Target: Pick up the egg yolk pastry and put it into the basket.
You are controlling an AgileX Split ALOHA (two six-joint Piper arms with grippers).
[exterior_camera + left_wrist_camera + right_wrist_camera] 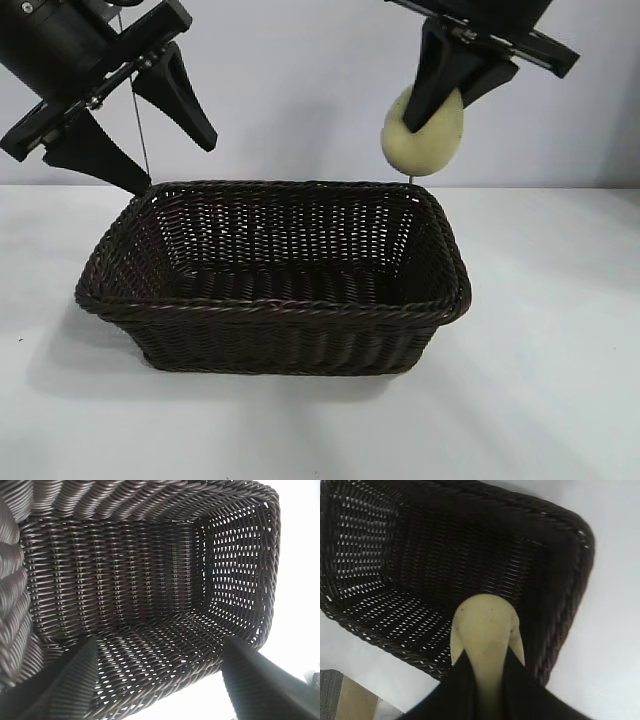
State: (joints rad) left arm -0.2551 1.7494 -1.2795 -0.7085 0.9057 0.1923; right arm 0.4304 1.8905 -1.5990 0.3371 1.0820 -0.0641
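Pale yellow egg yolk pastry (pixel 424 135) hangs above the basket's (pixel 270 320) far right corner, clamped in the right gripper's (pixel 450 95) jaws. Left gripper (pixel 150 130) over the basket's far left rim, jaws apart, empty. Basket on white desk (pixel 560 380).

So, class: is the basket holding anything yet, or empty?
Empty. The basket shows only bare weave inside; the egg yolk pastry hangs above its rim in the right end effector.
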